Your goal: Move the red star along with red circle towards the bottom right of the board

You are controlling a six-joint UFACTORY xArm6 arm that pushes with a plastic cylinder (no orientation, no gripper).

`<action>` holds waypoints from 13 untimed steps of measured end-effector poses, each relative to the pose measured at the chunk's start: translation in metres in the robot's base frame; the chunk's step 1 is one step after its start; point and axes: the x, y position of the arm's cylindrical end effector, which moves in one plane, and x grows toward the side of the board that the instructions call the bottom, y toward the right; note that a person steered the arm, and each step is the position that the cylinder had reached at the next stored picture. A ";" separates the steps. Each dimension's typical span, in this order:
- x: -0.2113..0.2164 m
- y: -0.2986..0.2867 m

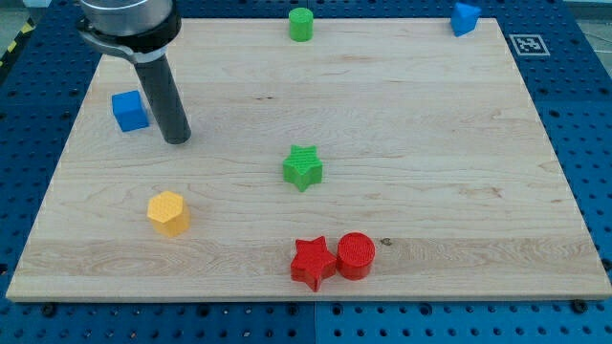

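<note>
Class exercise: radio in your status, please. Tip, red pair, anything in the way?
My tip upper left, beside blue cube. Red star touching red circle, bottom centre. Rightward path unobstructed.

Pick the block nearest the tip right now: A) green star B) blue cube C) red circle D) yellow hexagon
B: my tip sits at the view's upper left, just to the right of the blue cube, with a small gap between them; the yellow hexagon, green star and red circle all lie farther off.
</note>
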 end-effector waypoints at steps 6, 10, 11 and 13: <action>0.049 0.060; 0.062 0.060; 0.079 0.066; 0.082 0.072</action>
